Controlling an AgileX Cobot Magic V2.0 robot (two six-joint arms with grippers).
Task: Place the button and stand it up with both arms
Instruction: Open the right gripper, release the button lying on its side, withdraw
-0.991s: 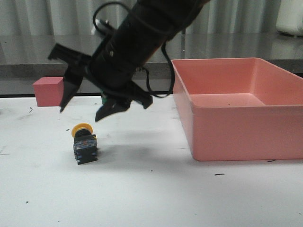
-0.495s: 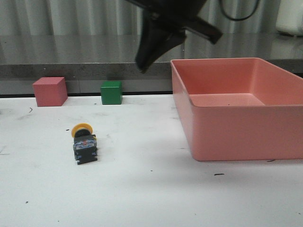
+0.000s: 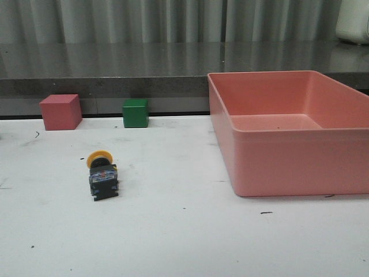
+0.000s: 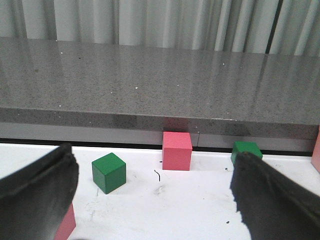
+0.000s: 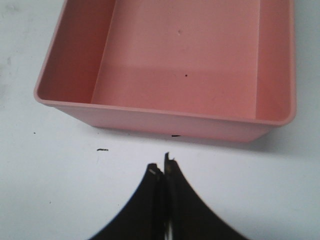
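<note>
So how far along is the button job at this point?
Placing looks done: the button sits on the table, left of the pink bin. Standing is left, since it lies on its side, yellow cap toward the back. Nothing is in hand: the left tool is open and empty, the right tool shut on nothing.

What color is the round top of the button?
Yellow. The button lies on its side, and its cap shows best in the front view.

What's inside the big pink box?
Nothing is inside the pink box: the right wrist view shows a bare floor with only tiny dark specks. The strip just behind its near wall is hidden from view.
</note>
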